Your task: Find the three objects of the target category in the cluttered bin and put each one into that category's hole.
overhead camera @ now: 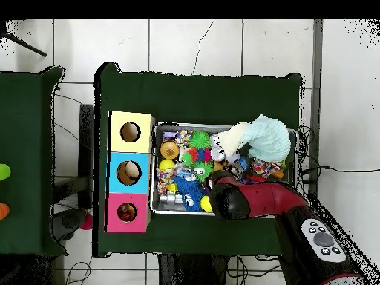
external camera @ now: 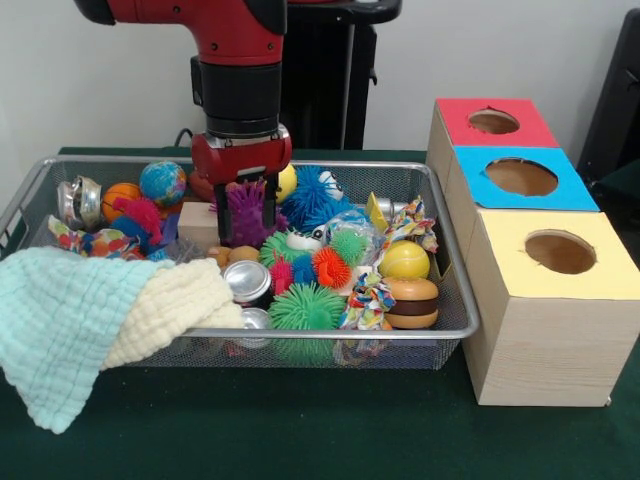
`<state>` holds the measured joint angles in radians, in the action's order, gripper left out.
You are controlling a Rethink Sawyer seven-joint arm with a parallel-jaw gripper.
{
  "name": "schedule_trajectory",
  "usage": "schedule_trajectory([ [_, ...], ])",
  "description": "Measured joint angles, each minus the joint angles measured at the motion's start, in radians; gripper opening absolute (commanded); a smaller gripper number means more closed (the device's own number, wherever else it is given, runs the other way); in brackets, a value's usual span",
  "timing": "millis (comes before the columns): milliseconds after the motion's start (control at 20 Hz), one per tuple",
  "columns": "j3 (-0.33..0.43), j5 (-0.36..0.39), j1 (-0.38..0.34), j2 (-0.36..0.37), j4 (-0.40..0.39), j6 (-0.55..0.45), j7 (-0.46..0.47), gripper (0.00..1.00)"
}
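Draped over the bin's (external camera: 320,333) near left corner, a mint cloth (external camera: 55,325) and a cream cloth (external camera: 170,305) are seen. To the right of them, a green spiky ball (external camera: 305,308), a toy burger (external camera: 411,303) and small cans (external camera: 247,281) are heaped. Further back, the gripper (external camera: 241,215) is lowered onto a purple spiky toy (external camera: 250,212), its fingers straddling it without visibly closing. Which category is wanted cannot be told. Such rubbery toys are judged light, soft and springy; a grasp across the body, not the bristles, is advised. Beside the bin, the three-holed box (external camera: 540,260) is set.

Mint cloth (external camera: 55,325) and cream cloth (external camera: 175,305) seemingly overlap.
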<state>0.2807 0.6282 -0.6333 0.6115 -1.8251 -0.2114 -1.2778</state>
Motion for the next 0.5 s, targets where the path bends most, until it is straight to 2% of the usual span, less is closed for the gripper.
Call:
schedule_trajectory([
  [500,-0.045,0.055,0.047,-0.001,0.032,0.000,0.000,1.00],
])
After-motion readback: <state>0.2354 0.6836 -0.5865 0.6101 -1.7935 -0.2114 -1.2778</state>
